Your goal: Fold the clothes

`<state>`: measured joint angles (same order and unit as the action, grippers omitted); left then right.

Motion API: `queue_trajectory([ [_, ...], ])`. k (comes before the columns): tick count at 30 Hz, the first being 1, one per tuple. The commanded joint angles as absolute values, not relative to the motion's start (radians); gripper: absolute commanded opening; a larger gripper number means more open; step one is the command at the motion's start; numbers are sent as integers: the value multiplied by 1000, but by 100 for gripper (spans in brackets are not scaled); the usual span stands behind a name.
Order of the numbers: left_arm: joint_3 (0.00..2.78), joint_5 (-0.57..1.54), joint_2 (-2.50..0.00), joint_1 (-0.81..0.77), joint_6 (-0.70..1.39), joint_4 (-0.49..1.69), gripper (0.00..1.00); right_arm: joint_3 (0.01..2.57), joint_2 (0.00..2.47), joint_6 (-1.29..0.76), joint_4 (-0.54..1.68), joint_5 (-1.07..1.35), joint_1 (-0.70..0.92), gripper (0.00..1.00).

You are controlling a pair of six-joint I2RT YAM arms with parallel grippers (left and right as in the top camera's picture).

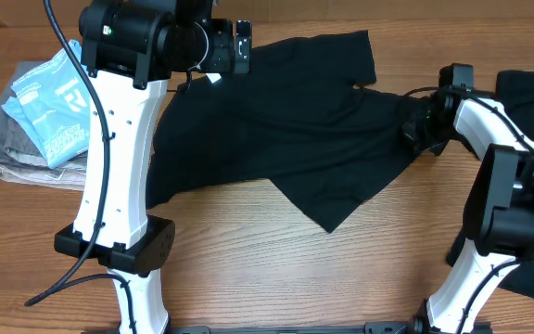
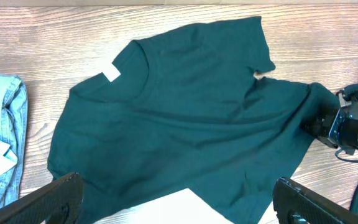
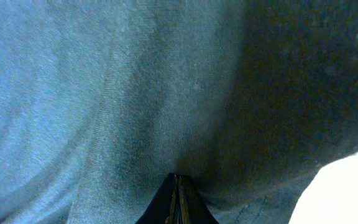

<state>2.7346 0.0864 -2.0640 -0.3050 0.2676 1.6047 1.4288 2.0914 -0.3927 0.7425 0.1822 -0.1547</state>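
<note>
T-shirt (image 1: 276, 121) (black, short-sleeved) covers the middle of the table (image 1: 276, 288) in the overhead view. It is mostly flat but rumpled and reaches from 10 o'clock to 3 o'clock. Long axis: collar at 10–11 o'clock, hem end toward 3–4 o'clock as far as I can tell, so it lies slantwise. One sleeve pokes out at 1 o'clock.

Second black garment (image 1: 531, 93) sits at far 3 o'clock, partly under the right arm; can't tell if it touches the first. At 9 o'clock is a pile, a light-blue printed garment (image 1: 49, 107) on grey and beige folded garments (image 1: 17, 162). The left arm hides the gap between the pile and the shirt.

Left gripper (image 1: 241, 46) hangs above the collar at 11 o'clock, jaws spread wide, nothing between them. Right gripper (image 1: 413, 132) is at the shirt's 3 o'clock edge, jaws clamped on a pinch of the black fabric (its wrist view is all cloth, tips meeting at the bottom). Neck label (image 2: 110, 73), small and white, sits inside the collar.

Key relation: from the right gripper the shirt body lies toward 9–10 o'clock, along the long axis. Folding probably starts with a short tug on that pinched edge. The left gripper is nearer the collar, the right one nearer the hem. The left likely needs its own hold before the fold itself.
</note>
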Motion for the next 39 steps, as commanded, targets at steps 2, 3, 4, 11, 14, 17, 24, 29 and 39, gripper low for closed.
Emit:
queue_trajectory([
  [2,2738,85,-2048,-302,273,1604,100,1395,2140,-398,692,146,-150,4],
  [3,2738,85,-2048,-302,273,1604,100,1395,2151,-399,680,146,-150,4],
  [4,2738,85,-2048,-302,273,1604,100,1395,2166,-398,661,142,-150,4],
  [11,2738,85,-2048,-302,273,1604,100,1395,2251,-398,497,123,-150,4],
  [14,2738,86,-2048,-302,273,1604,100,1395,2262,-398,413,112,-150,4],
  [17,2738,86,-2048,-302,273,1604,100,1396,2263,-398,332,113,-150,4],
  [24,2738,85,-2048,-302,273,1604,100,1481,2263,-392,307,114,-150,4],
  [29,2738,85,-2048,-302,273,1604,100,1736,2237,-329,545,130,-152,28],
  [39,2738,85,-2048,-302,273,1604,100,2212,2106,-292,1199,146,-149,37],
])
